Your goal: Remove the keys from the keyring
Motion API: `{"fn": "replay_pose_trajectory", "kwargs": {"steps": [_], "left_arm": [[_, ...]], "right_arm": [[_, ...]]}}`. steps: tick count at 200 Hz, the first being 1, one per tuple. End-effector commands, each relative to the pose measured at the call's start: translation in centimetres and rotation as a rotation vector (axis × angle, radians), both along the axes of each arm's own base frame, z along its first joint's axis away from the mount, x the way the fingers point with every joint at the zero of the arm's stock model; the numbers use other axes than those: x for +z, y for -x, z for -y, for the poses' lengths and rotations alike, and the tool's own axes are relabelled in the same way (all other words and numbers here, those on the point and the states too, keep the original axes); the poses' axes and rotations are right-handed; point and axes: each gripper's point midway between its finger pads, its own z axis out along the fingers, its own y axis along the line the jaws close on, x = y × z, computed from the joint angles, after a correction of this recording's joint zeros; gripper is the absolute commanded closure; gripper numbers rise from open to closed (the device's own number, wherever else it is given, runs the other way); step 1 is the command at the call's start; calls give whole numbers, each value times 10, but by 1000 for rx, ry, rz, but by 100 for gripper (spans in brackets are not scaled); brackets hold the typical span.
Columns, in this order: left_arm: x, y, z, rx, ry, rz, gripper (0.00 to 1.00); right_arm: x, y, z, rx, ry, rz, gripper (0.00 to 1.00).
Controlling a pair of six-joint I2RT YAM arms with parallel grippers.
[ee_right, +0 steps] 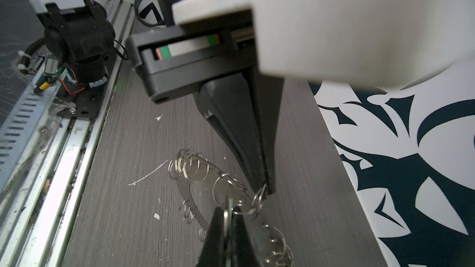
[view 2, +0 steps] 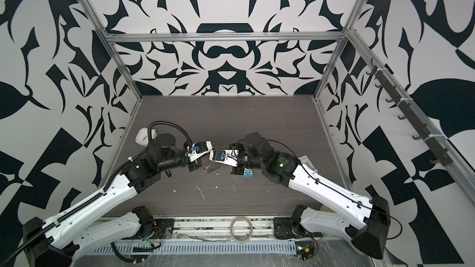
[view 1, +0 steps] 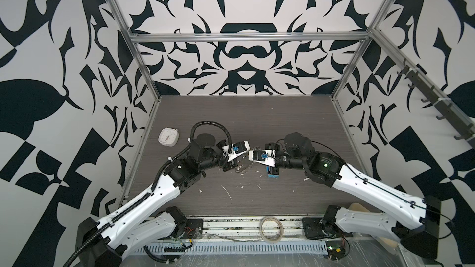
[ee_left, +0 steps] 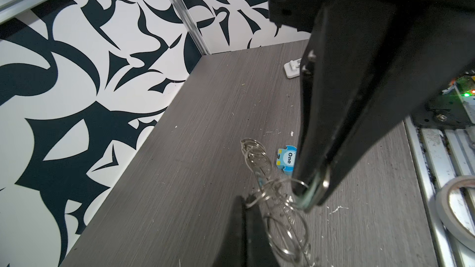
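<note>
Shows the right end effector (ee_right: pixel 228 210) closed tight on the keys (ee_left: pixel 312 191), a pale tag nipped edge-on at the fingertips. Shows the left end effector (ee_left: pixel 246 202) closed as well, pinching one small loop on the rim of the keyring (ee_right: pixel 185 193). Puts the keyring between both, held up above the worktop (ee_right: pixel 123 214), near a blue block (ee_left: pixel 286 159)

The keyring (view 1: pixel 240 168) is at the middle of the desk (view 1: pixel 257 124), the block (view 1: pixel 273 174) just right of it. A clock (view 1: pixel 168 137) sits by the left edge; a tape roll (view 1: pixel 270 239) lies beyond the front edge.
</note>
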Motion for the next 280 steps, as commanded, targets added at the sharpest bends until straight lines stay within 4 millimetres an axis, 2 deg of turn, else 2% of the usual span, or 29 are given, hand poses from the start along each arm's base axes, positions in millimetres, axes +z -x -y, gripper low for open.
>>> {"fn": "replay_pose_trajectory", "kwargs": {"steps": [1, 24, 52, 82, 181, 280], "left_arm": [[24, -20, -8, 106, 74, 86, 100], [22, -19, -6, 97, 77, 74, 100], [17, -17, -7, 96, 86, 60, 100], [19, -15, -5, 90, 106, 46, 100], [15, -5, -6, 91, 113, 31, 100], [8, 3, -3, 70, 114, 3, 100]], "right_arm": [[-7, 30, -2, 131, 45, 63, 100], [-9, 27, -3, 130, 67, 124, 100], [0, 25, -2, 128, 49, 183, 100], [7, 28, -8, 154, 16, 179, 100], [31, 12, -6, 135, -8, 192, 100], [41, 0, 0, 134, 14, 208, 100]]}}
